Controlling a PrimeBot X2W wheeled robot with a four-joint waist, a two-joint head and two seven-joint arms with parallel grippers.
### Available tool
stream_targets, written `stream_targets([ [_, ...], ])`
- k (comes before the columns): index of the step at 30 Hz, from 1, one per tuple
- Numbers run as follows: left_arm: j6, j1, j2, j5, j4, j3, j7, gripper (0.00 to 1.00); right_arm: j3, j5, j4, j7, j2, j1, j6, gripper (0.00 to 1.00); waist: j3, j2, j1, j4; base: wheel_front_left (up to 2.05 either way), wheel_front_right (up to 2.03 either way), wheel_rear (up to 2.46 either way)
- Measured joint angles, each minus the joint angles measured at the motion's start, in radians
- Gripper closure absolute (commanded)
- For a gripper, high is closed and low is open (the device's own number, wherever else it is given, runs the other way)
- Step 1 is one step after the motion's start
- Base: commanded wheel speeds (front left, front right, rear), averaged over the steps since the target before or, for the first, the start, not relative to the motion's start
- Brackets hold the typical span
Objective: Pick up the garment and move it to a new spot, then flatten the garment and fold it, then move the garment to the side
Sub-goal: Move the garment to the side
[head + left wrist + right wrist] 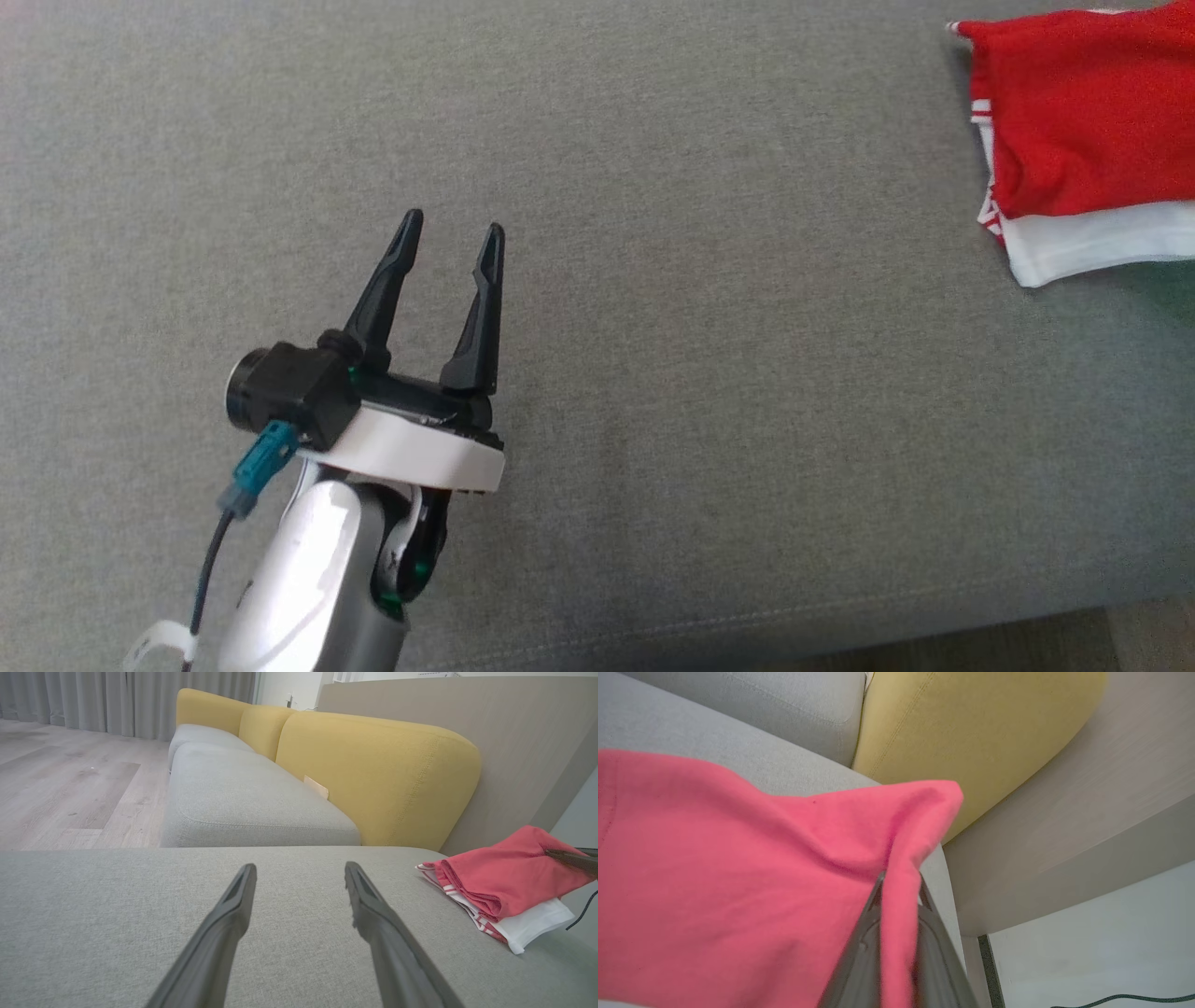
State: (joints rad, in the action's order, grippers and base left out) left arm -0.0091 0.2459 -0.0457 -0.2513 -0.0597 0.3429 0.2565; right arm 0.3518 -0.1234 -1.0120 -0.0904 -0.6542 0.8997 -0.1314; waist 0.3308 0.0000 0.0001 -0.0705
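The garment (1083, 121) is red with white and striped parts, folded into a bundle at the far right of the grey sofa seat (653, 327). In the left wrist view the garment (500, 882) lies to the right on the cushion. My right gripper (899, 882) is shut on a raised fold of the red garment (738, 882), with cloth pinched between its fingers. A dark fingertip (572, 858) of that gripper touches the bundle's top. My left gripper (453, 229) hovers open above bare cushion, well left of the garment, with nothing between its fingers (233, 905).
Yellow back cushions (373, 765) rise behind the seat, with a second grey seat cushion (243, 798) beyond. A beige wall panel (1064, 812) stands close to the right of the garment. Wooden floor (56, 788) lies past the sofa's front edge (840, 635).
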Motion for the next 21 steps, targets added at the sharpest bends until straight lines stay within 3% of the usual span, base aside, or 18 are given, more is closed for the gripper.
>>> stream_targets([
  [10, -0.001, 0.004, 0.001, 0.001, 0.002, -0.016, 0.0, 0.0, -0.063, 0.052, -0.063, 0.009, 0.004, 0.014, 0.0, 1.0, 0.034, 0.0, 0.0, 0.008, 0.0, 0.0, 0.0],
  [11, -0.004, 0.004, 0.001, 0.001, 0.002, -0.021, 0.0, 0.0, -0.071, 0.059, -0.063, 0.001, 0.005, 0.014, 0.0, 0.78, 0.037, 0.0, 0.0, 0.007, 0.0, 0.0, 0.0],
  [12, -0.009, 0.004, 0.001, 0.002, 0.002, -0.025, 0.0, 0.0, -0.081, 0.067, -0.064, -0.003, 0.006, 0.016, 0.0, 0.05, 0.038, 0.0, 0.0, 0.006, 0.0, 0.0, 0.0],
  [13, -0.009, 0.004, 0.001, 0.002, 0.002, -0.027, 0.0, 0.0, -0.092, 0.072, -0.066, -0.007, 0.008, 0.018, 0.0, 0.0, 0.038, 0.0, 0.0, 0.006, 0.0, 0.0, 0.0],
  [21, -0.009, 0.005, 0.001, 0.002, -0.005, -0.032, 0.0, 0.0, -0.165, 0.125, -0.052, -0.026, 0.048, 0.033, 0.0, 0.0, 0.005, 0.0, 0.0, 0.004, 0.0, 0.0, 0.0],
])
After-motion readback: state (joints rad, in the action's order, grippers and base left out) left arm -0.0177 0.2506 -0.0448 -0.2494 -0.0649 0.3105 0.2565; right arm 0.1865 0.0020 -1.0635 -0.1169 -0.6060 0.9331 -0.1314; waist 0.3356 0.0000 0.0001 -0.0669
